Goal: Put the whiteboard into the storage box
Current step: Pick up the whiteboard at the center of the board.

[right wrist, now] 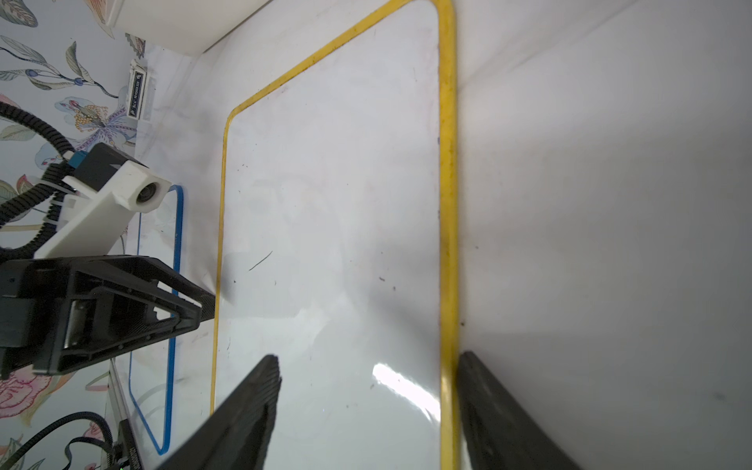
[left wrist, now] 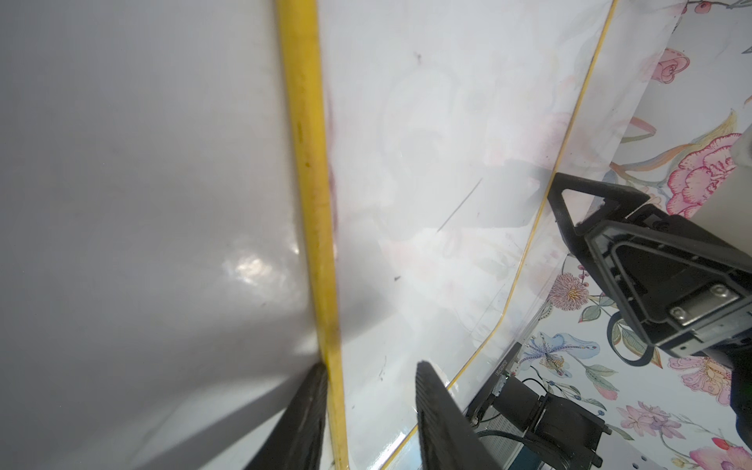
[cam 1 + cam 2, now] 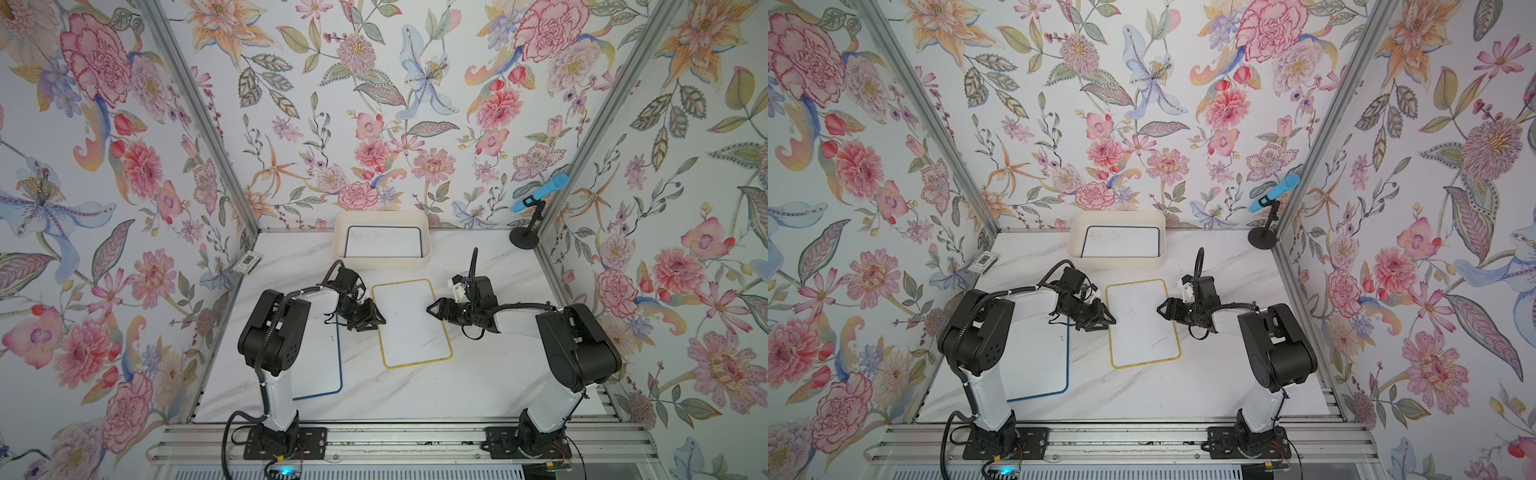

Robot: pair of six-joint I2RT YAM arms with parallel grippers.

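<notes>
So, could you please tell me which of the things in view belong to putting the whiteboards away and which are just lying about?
Part of the job:
- storage box
- yellow-edged whiteboard, between the left gripper and the right gripper
- blue-edged whiteboard on the table
- blue-edged whiteboard already in the box

Just lying about:
- blue microphone on its stand
- small card at the table's edge

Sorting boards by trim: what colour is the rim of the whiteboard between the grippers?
Yellow whiteboard rim, clearest in the right wrist view.

Three whiteboards: yellow-rimmed (image 3: 411, 328), blue-rimmed (image 3: 322, 365), boxed (image 3: 382, 243). One storage box (image 3: 380, 262). One microphone (image 3: 540, 192). One card (image 3: 248, 262).
</notes>
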